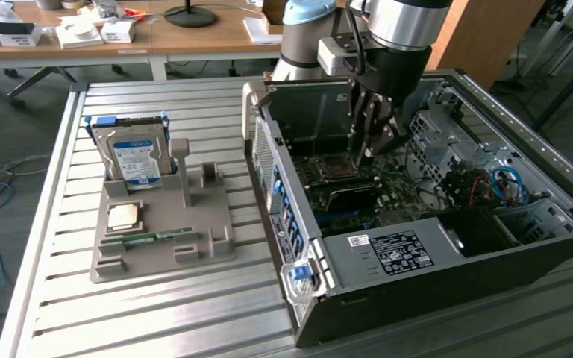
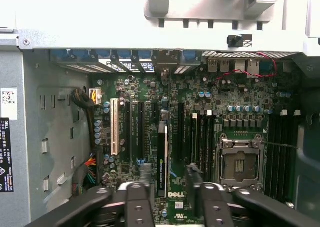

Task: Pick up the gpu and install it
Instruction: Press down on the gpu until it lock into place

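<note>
- My gripper (image 2: 168, 172) is down inside the open computer case (image 1: 297, 224). The jaws are spread apart, with nothing clamped. One of my fingers (image 2: 137, 197) sits on each side of the card, and I can see a gap on both sides.
- The gpu (image 2: 163, 154) is right between those fingers. It's standing on edge in a slot on the motherboard (image 2: 200, 112), and from above I only see its thin top edge. It looks seated to me, though I can't tell from here if it's fully home.
- Handling-wise, my read is that it's light and stiff but fragile. It's a thin board with small parts on its faces, so too hard a squeeze or any twist could crack something.
- I'd say the best hold is across the two flat faces near the top edge, about mid-length. Keep off the connector edge and push straight along the slot.
- Just beside it are more dark slots and a white slot (image 2: 114, 127). The bare CPU socket (image 2: 240, 162) is a bit further along.
- Way out on the exterior view's left is the grey holder (image 1: 167, 250) with the hard drive (image 1: 135, 160) upright and the little memory stick (image 1: 152, 237) lying flat.
</note>
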You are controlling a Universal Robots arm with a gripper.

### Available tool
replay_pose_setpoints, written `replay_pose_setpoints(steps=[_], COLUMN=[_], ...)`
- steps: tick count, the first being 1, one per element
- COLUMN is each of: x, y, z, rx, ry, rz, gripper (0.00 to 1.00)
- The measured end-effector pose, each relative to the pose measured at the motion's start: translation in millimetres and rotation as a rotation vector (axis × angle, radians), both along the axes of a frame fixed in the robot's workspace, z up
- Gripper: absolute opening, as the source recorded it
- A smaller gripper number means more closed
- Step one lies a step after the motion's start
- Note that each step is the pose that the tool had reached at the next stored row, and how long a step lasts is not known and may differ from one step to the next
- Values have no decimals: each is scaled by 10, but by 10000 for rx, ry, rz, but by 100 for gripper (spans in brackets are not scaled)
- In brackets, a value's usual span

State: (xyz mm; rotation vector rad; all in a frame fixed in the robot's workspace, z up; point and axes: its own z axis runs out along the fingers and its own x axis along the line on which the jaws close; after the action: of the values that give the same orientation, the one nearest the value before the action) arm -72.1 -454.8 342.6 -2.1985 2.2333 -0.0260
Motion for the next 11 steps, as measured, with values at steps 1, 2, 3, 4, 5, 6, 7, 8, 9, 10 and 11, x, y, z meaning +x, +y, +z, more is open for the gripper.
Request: replay_pose_setpoints(steps=[1, 2, 3, 4, 5, 6, 7, 8, 9, 10, 11], x=[0, 0, 0, 0, 0, 0, 0, 0, 0, 0, 0], y=[0, 0, 0, 0, 0, 0, 0, 0, 0, 0, 0], z=[0, 0, 0, 0, 0, 0, 0, 0, 0, 0, 0], rx=[0, 0, 0, 0, 0, 0, 0, 0, 0, 0, 0], ry=[0, 0, 0, 0, 1, 0, 0, 0, 0, 0, 0], rz=[0, 0, 0, 0, 0, 0, 0, 0, 0, 0, 0], gripper=[39, 33, 27, 21, 21, 16, 11, 11, 11, 11, 11])
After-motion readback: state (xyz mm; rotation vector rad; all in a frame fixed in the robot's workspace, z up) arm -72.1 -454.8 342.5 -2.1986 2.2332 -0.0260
